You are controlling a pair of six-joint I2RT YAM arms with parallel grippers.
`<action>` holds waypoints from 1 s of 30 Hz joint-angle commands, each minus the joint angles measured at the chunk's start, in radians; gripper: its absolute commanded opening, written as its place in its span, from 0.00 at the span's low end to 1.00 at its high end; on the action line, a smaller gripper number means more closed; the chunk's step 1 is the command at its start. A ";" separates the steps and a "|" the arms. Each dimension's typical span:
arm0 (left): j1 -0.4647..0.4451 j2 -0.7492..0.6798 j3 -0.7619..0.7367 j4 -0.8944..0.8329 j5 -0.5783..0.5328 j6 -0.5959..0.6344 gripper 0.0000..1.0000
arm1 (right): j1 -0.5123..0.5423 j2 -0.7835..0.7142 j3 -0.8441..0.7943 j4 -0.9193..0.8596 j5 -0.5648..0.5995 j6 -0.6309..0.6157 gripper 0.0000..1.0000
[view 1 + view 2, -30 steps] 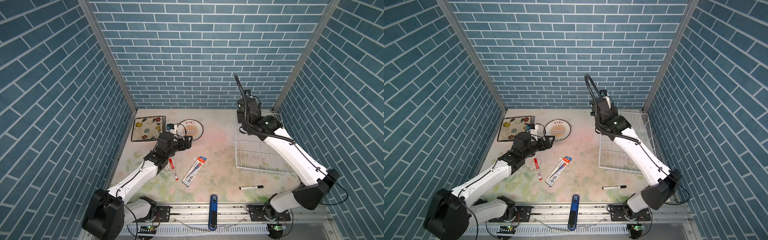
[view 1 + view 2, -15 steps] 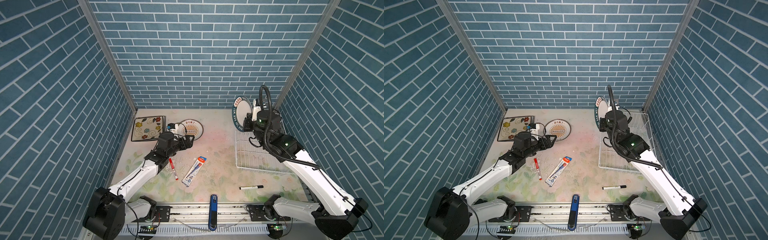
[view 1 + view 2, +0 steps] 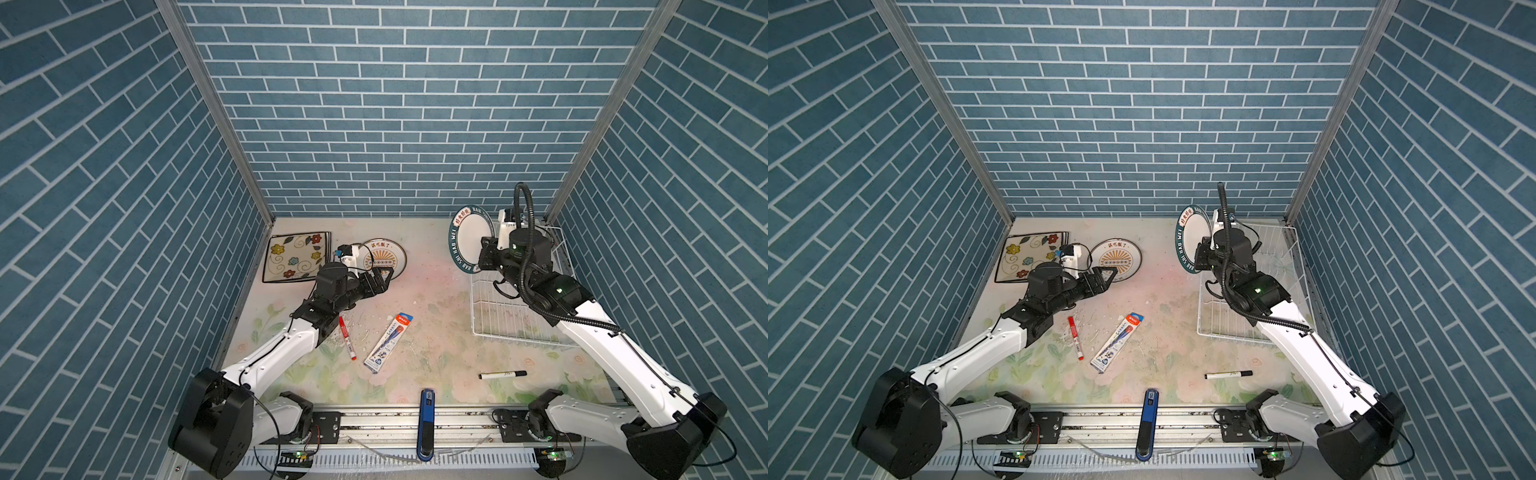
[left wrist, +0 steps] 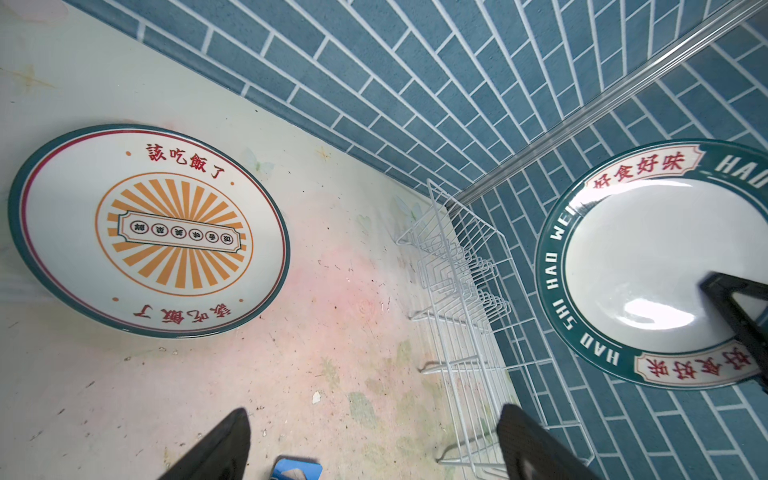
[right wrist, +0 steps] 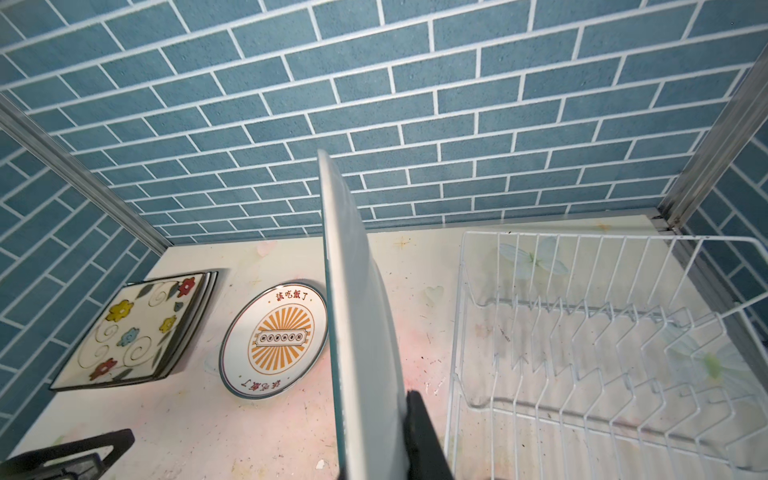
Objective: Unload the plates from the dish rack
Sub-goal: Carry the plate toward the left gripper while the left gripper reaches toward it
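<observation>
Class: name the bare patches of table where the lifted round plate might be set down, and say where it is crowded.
Free: the table between the sunburst plate and the dish rack; also between pen packet and black marker. Crowded: back left, with square plates and the open left gripper.

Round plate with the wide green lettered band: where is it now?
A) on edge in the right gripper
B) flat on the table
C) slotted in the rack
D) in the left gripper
A: the right gripper is shut on the green-banded plate, holding it on edge in the air beside the dish rack.
</observation>
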 commanded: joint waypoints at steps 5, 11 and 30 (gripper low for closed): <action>-0.006 0.022 -0.001 0.059 0.035 -0.019 0.95 | -0.044 0.048 -0.077 0.173 -0.238 0.153 0.00; -0.004 0.057 0.009 0.095 0.072 -0.060 0.95 | -0.055 0.134 -0.086 0.223 -0.400 0.224 0.00; 0.000 0.253 0.049 0.355 0.265 -0.277 0.77 | -0.082 0.211 -0.191 0.454 -0.706 0.475 0.00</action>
